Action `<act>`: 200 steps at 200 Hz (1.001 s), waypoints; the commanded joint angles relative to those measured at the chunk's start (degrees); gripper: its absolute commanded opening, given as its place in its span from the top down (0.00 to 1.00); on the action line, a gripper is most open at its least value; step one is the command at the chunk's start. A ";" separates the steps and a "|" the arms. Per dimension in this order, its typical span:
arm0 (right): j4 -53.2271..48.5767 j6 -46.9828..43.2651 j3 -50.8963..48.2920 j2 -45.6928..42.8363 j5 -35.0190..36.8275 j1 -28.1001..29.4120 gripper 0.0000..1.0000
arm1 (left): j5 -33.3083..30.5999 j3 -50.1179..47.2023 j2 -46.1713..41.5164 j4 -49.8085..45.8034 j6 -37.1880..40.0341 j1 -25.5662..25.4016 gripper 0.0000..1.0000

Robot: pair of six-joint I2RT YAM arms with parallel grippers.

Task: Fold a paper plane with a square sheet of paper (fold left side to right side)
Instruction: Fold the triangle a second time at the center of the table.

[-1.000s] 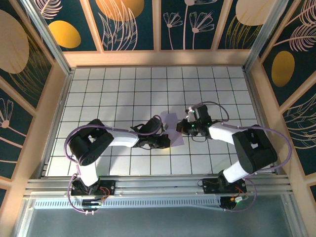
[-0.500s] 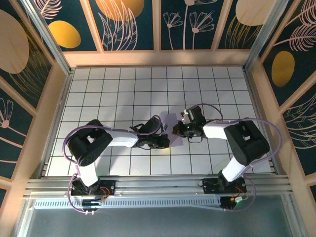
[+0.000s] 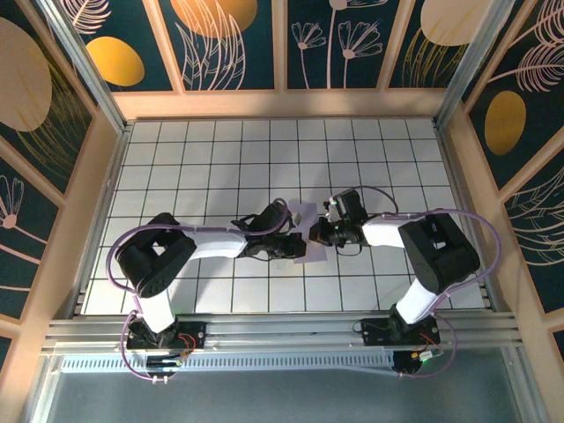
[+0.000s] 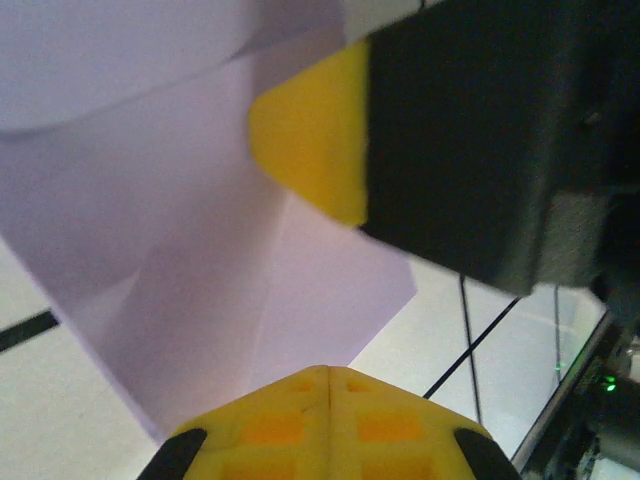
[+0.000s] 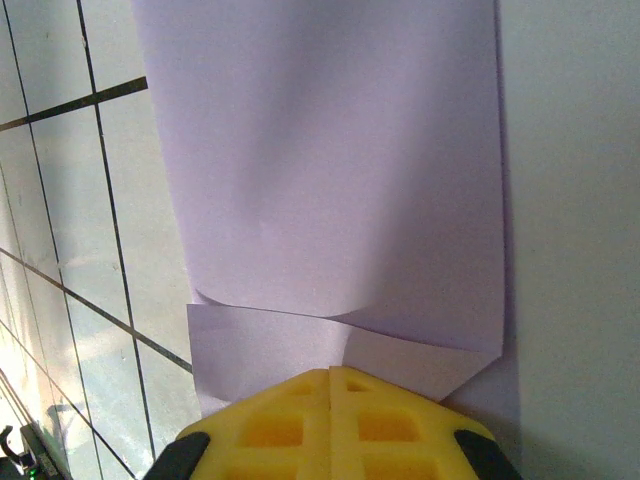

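Observation:
The square sheet of paper (image 3: pixel 307 214) is pale lavender and lies creased on the white tiled table between the two arms. In the right wrist view the sheet of paper (image 5: pixel 330 170) has a curled flap lying over a lower layer. My right gripper (image 5: pixel 330 372) is shut, its yellow tips at the paper's near edge. My left gripper (image 4: pixel 328 372) is shut too, over the creased paper (image 4: pixel 190 250). The right gripper's yellow fingertip (image 4: pixel 310 140) presses the sheet just ahead of it. From above, the left gripper (image 3: pixel 298 248) and right gripper (image 3: pixel 317 234) almost meet. A paper plane is out of view.
The tiled table (image 3: pixel 220 167) is boxed in by wooden walls (image 3: pixel 282 104) at the back and both sides. An aluminium rail (image 3: pixel 282 330) with both arm bases runs along the near edge. Purple cables loop off each arm.
My right gripper has moved left onto the paper, and the left gripper has risen slightly. The sheet is more covered from above than before.

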 commanded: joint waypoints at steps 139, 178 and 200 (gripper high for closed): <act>-3.41 -0.80 -0.98 2.02 0.96 -1.39 1.00 | -1.12 0.67 5.36 -3.89 4.11 0.98 0.97; -2.48 -0.15 2.18 -1.45 -2.45 -1.14 1.00 | -0.13 -0.52 5.69 -1.72 3.16 0.98 0.97; -2.21 0.83 1.83 -4.04 -2.54 -0.58 1.00 | -0.40 -0.50 5.70 -1.54 3.10 0.98 0.97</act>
